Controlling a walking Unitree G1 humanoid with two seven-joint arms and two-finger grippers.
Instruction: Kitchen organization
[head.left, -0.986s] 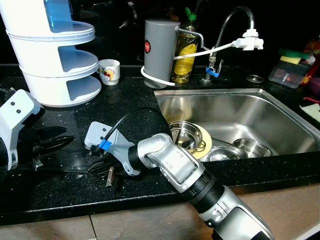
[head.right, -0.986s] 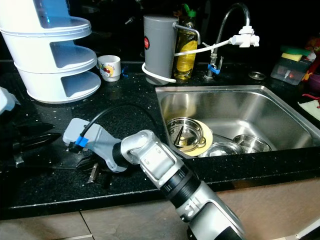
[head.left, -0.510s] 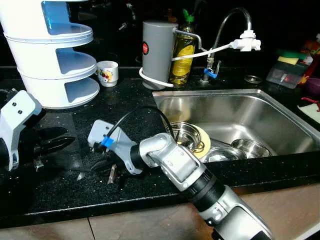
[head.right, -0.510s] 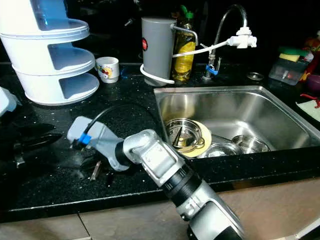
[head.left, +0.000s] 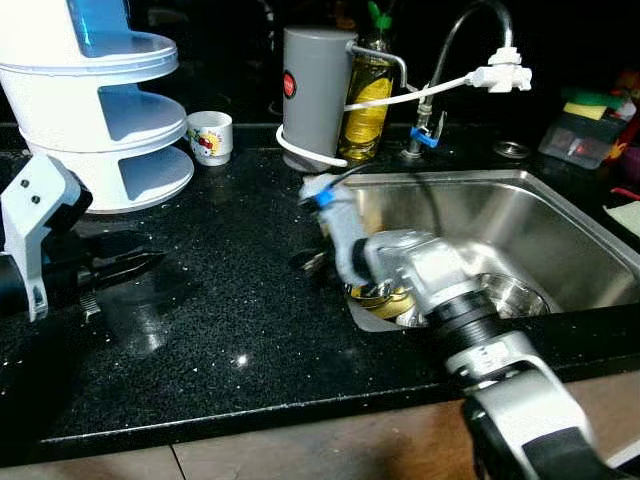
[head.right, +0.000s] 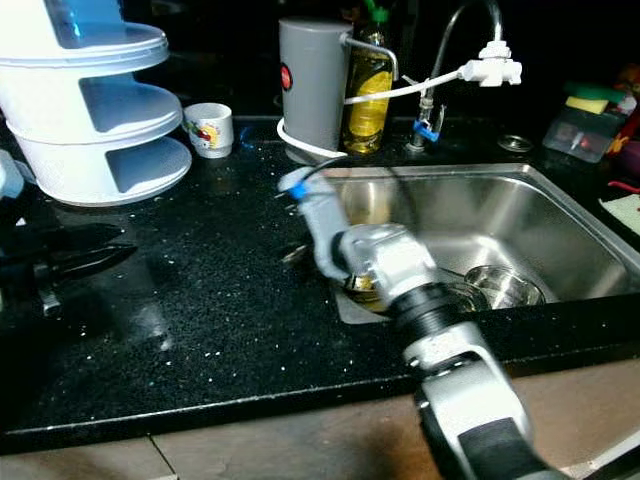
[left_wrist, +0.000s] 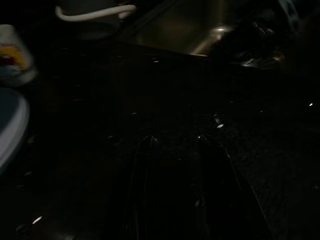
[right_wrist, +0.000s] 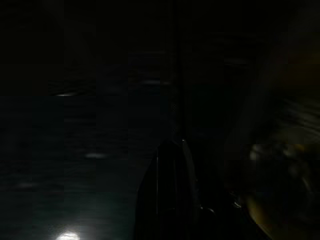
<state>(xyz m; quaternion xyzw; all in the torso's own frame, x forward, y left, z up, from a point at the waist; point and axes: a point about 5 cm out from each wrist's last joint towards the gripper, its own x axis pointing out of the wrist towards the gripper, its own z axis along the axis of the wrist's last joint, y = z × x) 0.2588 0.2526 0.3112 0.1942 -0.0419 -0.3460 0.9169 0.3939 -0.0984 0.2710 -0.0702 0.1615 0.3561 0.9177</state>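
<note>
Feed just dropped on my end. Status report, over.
Right gripper at the sink's left rim, motion-blurred, fingers unclear. Left gripper low over the black counter. Steel bowls sit in the sink.

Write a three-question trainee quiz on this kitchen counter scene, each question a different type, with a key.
1. True or false: the small mug stands inside the sink.
2. Multiple choice: what stands directly beside the grey canister? A) a kettle B) a bottle of yellow liquid C) a toaster
3. Fill in: the white tiered rack stands at the robot's ____ side of the counter.

Key: 1 false, the mug is on the counter next to the rack; 2 B; 3 left.
</note>
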